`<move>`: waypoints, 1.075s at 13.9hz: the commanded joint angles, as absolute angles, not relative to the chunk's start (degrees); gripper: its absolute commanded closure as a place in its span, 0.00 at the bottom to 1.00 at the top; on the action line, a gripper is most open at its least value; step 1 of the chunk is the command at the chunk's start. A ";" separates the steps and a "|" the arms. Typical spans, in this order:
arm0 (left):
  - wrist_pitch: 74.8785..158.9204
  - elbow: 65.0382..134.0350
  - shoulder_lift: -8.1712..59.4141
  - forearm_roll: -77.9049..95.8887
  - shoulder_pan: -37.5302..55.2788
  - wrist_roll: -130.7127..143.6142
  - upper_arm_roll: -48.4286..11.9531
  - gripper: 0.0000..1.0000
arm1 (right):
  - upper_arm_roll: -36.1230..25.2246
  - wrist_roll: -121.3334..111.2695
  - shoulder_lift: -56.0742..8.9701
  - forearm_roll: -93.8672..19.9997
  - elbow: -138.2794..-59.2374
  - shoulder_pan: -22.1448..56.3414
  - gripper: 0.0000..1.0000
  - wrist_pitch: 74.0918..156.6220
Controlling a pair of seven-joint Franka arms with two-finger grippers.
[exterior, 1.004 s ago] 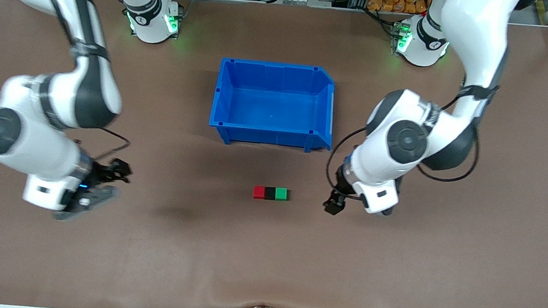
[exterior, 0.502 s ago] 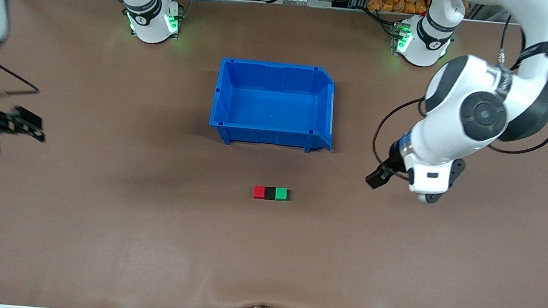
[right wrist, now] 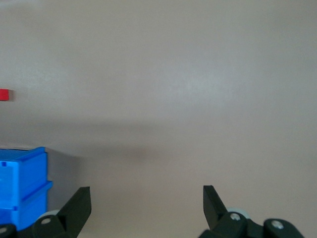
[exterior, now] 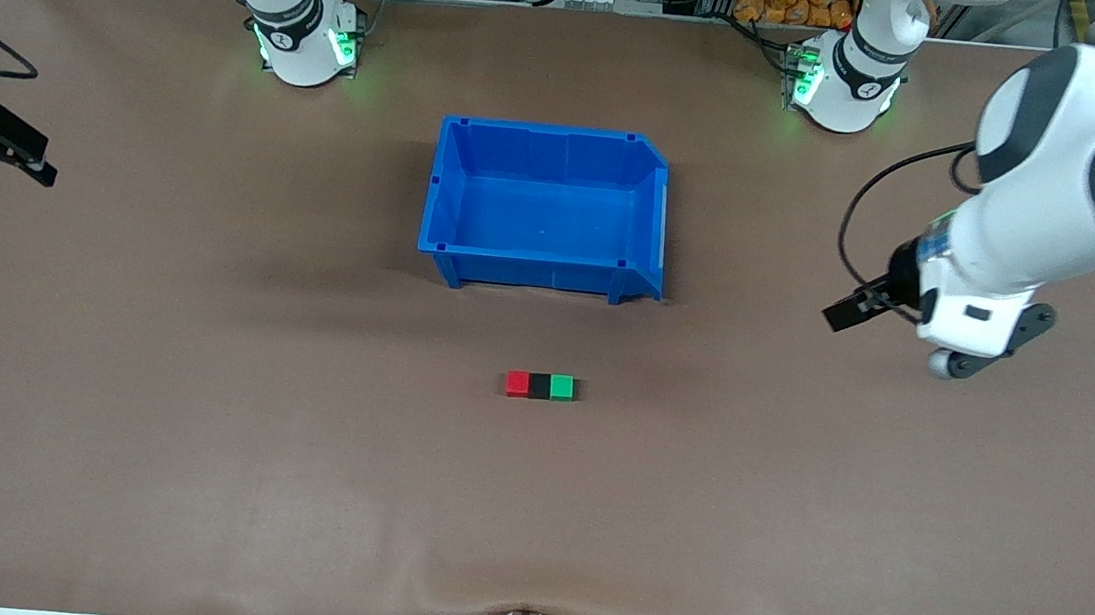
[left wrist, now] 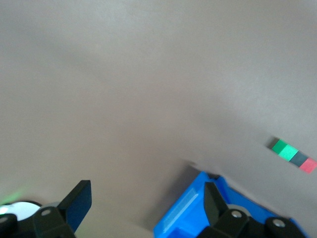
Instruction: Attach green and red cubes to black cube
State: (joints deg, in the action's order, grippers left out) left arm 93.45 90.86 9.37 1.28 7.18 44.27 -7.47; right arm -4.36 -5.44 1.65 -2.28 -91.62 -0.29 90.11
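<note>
The red cube (exterior: 517,383), black cube (exterior: 539,385) and green cube (exterior: 561,387) lie in one touching row on the brown table, black in the middle, nearer to the front camera than the blue bin. The left wrist view shows the same row: green cube (left wrist: 286,149), black cube (left wrist: 298,157), red cube (left wrist: 308,165). Only the red cube (right wrist: 4,94) shows in the right wrist view. My left gripper (exterior: 853,312) (left wrist: 146,198) hangs open and empty over the left arm's end of the table. My right gripper (exterior: 3,175) (right wrist: 146,198) is open and empty over the right arm's end.
An empty blue bin (exterior: 539,273) stands mid-table between the cubes and the arm bases; its wall shows in the left wrist view (left wrist: 183,213) and in the right wrist view (right wrist: 25,173). Bare brown tabletop surrounds the cube row.
Both arms have swung up and outward, away from the cube row toward their own ends of the table. The three cubes have stayed put and both grippers have stayed open.
</note>
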 commanded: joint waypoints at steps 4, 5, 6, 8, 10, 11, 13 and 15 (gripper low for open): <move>89.22 92.02 4.14 -0.09 1.94 32.11 -8.00 0.00 | -4.57 0.09 4.75 -2.11 -93.87 -1.05 0.00 86.75; 88.69 92.02 3.61 -0.09 0.89 30.08 -8.00 0.00 | -4.48 0.26 4.75 -2.28 -93.78 -1.05 0.00 86.49; 87.81 91.93 3.17 -0.09 0.53 28.84 -8.00 0.00 | -4.57 0.26 4.75 -2.72 -93.69 -1.05 0.00 86.22; 86.75 90.89 2.90 -0.09 0.44 26.99 -7.91 0.00 | -4.66 -0.52 4.57 -2.72 -93.52 -1.67 0.00 86.22; 86.05 89.48 2.73 -0.09 0.27 25.23 -7.82 0.00 | -4.57 -0.62 4.22 -2.29 -92.90 -1.85 0.00 86.13; 85.17 89.39 2.64 -0.09 0.09 24.09 -7.91 0.00 | -4.57 -0.53 4.22 -2.37 -92.90 -1.93 0.00 85.61; 85.17 89.38 1.76 -0.17 -0.26 21.46 -7.91 0.00 | -4.57 -0.18 4.13 -2.29 -92.64 -2.20 0.00 83.24; 85.17 89.38 0.62 -0.17 -0.18 18.73 -7.74 0.00 | -4.48 0.09 4.04 -2.20 -92.29 -2.11 0.00 83.23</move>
